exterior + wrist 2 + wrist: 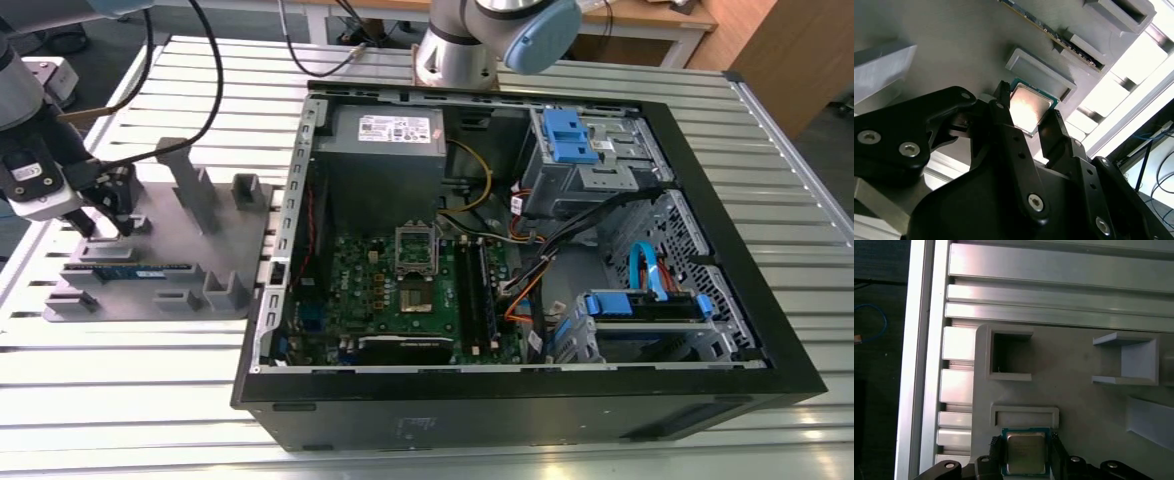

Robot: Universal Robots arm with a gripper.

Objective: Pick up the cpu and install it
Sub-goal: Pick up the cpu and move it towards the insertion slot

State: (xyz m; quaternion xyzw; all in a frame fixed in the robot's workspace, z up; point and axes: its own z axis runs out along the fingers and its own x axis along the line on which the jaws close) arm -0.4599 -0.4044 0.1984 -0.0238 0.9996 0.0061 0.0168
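The cpu [1025,454], a small square chip with a shiny metal top and a green rim, lies at the grey tray [174,225] beside a low rectangular holder [1024,416]. My gripper [1025,440] stands over it with one black finger against each of two opposite edges, shut on the cpu [1030,106]. In the exterior view my gripper [110,224] hangs over the tray's far left corner and the chip shows as a bright patch between its fingertips. The open socket [414,250] sits on the green motherboard inside the computer case [534,250], well to the exterior view's right of the gripper.
A blue-green memory stick [134,270] lies in a tray slot near the gripper. Upright grey posts [187,185] rise from the tray. The case holds a grey power supply [387,135], blue drive brackets [567,135] and loose cables. Everything rests on a slatted aluminium table [134,350].
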